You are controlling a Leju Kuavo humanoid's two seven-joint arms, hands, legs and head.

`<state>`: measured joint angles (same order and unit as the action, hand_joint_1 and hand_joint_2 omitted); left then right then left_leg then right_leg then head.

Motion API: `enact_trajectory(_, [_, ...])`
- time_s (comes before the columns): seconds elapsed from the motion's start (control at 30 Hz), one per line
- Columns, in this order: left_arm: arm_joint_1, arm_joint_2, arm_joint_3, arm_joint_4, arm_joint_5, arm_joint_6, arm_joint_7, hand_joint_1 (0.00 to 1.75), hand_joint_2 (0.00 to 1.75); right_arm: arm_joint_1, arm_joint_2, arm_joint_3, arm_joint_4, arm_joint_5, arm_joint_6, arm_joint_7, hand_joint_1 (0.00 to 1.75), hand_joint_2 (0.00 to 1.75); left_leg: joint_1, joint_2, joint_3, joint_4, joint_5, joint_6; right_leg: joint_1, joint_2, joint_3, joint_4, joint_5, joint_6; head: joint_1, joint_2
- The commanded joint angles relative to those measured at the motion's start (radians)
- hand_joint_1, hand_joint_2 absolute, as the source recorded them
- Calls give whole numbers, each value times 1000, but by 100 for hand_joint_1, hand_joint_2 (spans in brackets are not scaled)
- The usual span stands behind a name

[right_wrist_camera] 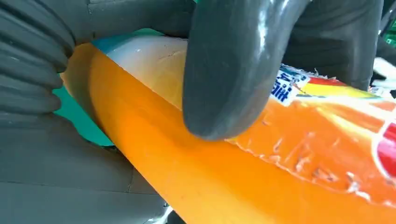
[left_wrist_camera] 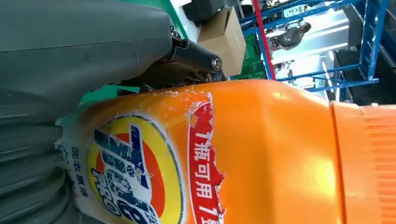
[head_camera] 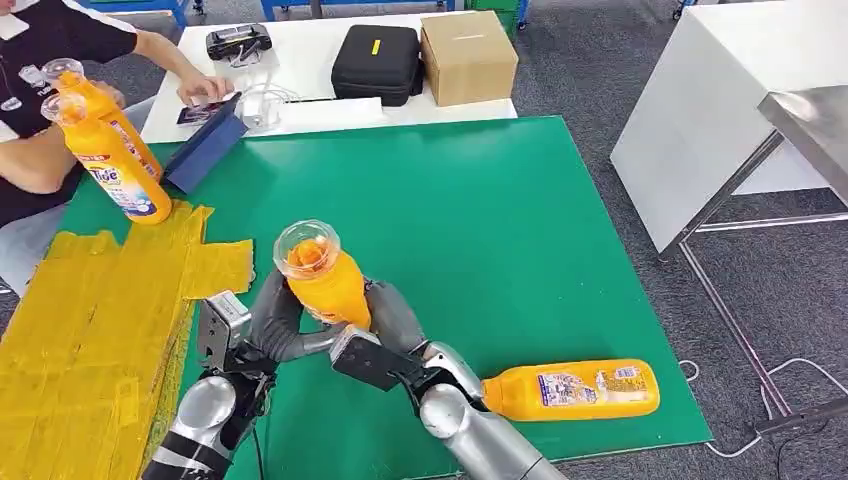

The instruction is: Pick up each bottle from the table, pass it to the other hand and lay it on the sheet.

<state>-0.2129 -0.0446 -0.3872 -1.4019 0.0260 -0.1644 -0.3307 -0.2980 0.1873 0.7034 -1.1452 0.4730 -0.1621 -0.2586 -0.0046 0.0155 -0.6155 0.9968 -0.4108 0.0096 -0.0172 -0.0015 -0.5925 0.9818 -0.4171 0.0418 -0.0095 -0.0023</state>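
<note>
An orange detergent bottle (head_camera: 320,275) with a clear cap stands upright above the green table, gripped from both sides at once. My left hand (head_camera: 270,325) wraps its left side and my right hand (head_camera: 395,325) its right side. Up close, the left wrist view has the bottle's label (left_wrist_camera: 140,177) against my left hand (left_wrist_camera: 70,60). In the right wrist view my left hand's thumb presses across the bottle (right_wrist_camera: 261,163). A second orange bottle (head_camera: 572,389) lies on its side near the table's front right. The yellow sheet (head_camera: 90,320) covers the table's left part.
A person at the far left sits behind two more orange bottles (head_camera: 105,145) standing on the sheet's far end. A blue folder (head_camera: 205,145) leans beside them. On a white table behind stand a black case (head_camera: 377,63) and a cardboard box (head_camera: 468,55). A white table (head_camera: 700,110) stands right.
</note>
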Motion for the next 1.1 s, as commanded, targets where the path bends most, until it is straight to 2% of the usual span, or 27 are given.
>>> enact_trajectory(0.03, [-46,-6,-18,49,11,5,6,175,175,-32,-4,69,62,3,9,6,175,175,3,-2,4,1,-2,-2,2,-1,5,-1,-2,-2,0,0])
enact_trajectory(0.27, [-36,-8,-1,37,22,22,1,175,175,-19,-7,57,47,-4,-14,4,175,175,2,-2,3,0,-1,-1,2,-1,4,-1,-1,-2,0,0])
enact_trajectory(0.3, [-31,-9,7,31,24,32,-1,175,175,-12,-11,50,33,-8,-25,-1,113,175,3,-2,5,1,-3,-2,3,-1,6,-1,-2,-2,0,0])
enact_trajectory(0.33, [-25,-8,18,25,24,47,-3,175,175,-3,-16,41,13,-10,-41,-7,0,175,1,-2,3,0,-1,-1,1,-1,3,-1,-1,-1,0,0])
enact_trajectory(0.67, [-5,3,75,-8,26,101,-11,175,175,37,-56,-16,-108,-23,-79,-18,0,175,3,-2,6,1,-3,-2,3,0,7,-1,-2,-3,0,0])
enact_trajectory(0.73, [-2,3,78,-12,24,106,-12,175,175,41,-60,-21,-116,-24,-81,-18,0,175,1,-2,2,0,-1,-1,1,-1,3,-1,-1,-1,0,0])
enact_trajectory(0.9, [-1,3,79,-15,20,113,-13,175,175,46,-60,-27,-122,-26,-89,-22,0,175,3,-3,5,1,-3,-1,3,-1,6,-1,-2,-2,0,0])
enact_trajectory(1.07, [3,8,102,-27,-94,244,-33,175,175,70,-83,-56,-176,-19,-118,-30,0,175,2,-2,3,0,-1,-1,2,-1,4,-1,-1,-2,0,0])
enact_trajectory(1.1, [6,10,112,-37,-196,346,-44,175,175,87,-91,-73,-216,-16,-131,-33,0,175,3,-3,4,1,-3,-1,3,-1,6,-1,-2,-2,0,0])
